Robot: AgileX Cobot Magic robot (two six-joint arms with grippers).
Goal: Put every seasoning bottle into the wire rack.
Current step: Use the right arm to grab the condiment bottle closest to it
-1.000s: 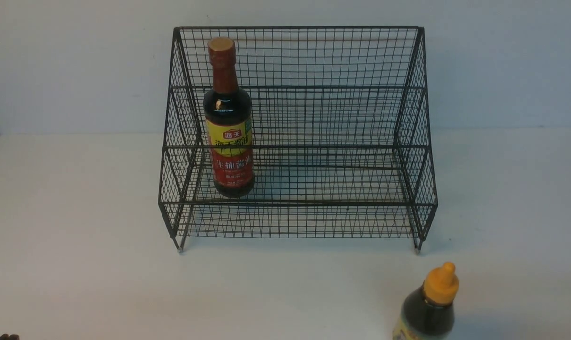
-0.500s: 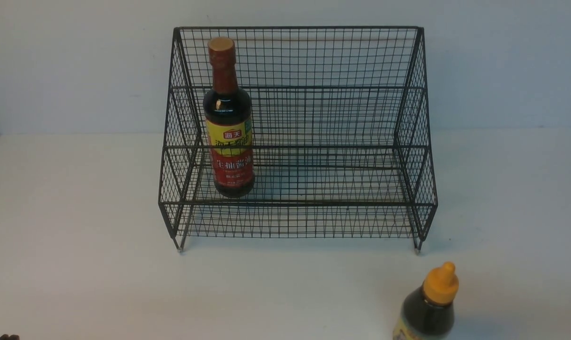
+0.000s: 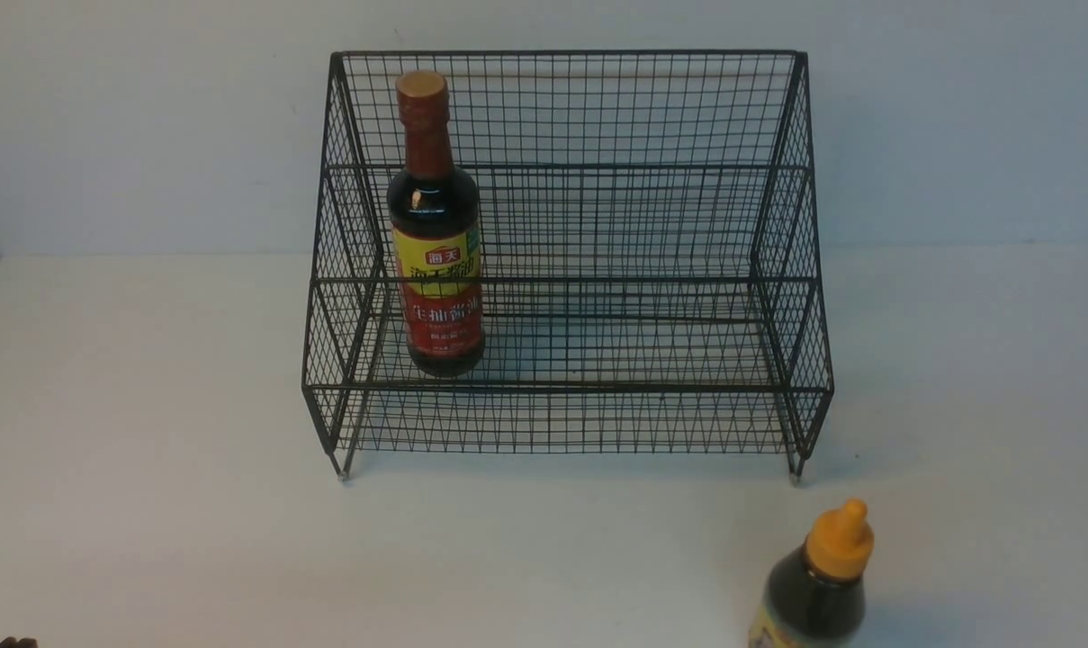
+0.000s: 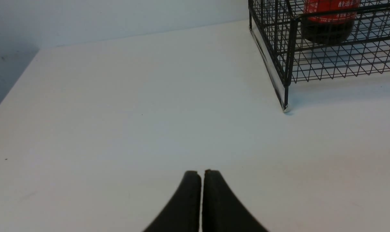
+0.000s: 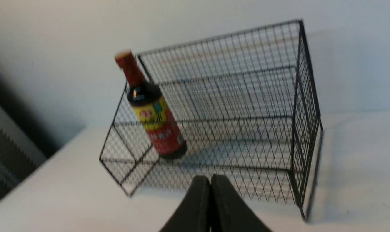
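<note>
The black wire rack (image 3: 566, 270) stands at the back middle of the white table. A tall dark-sauce bottle (image 3: 436, 234) with a brown-gold cap and yellow-red label stands upright on the rack's lower tier, at its left end; it also shows in the right wrist view (image 5: 151, 111). A shorter bottle (image 3: 818, 585) with an orange-yellow nozzle cap stands on the table in front of the rack's right end, cut by the frame's bottom edge. My left gripper (image 4: 202, 172) is shut and empty over bare table, left of the rack's front corner (image 4: 285, 83). My right gripper (image 5: 210, 177) is shut and empty, facing the rack (image 5: 240, 112).
The white table (image 3: 148, 405) ends at a pale wall behind the rack. Its left edge (image 4: 7, 96) drops off to a darker area. A ribbed grey object (image 5: 7, 154) stands beyond the table's left side in the right wrist view.
A dark sliver that showed at the front view's right edge half a second ago is gone. Bottles and rack have not moved.
</note>
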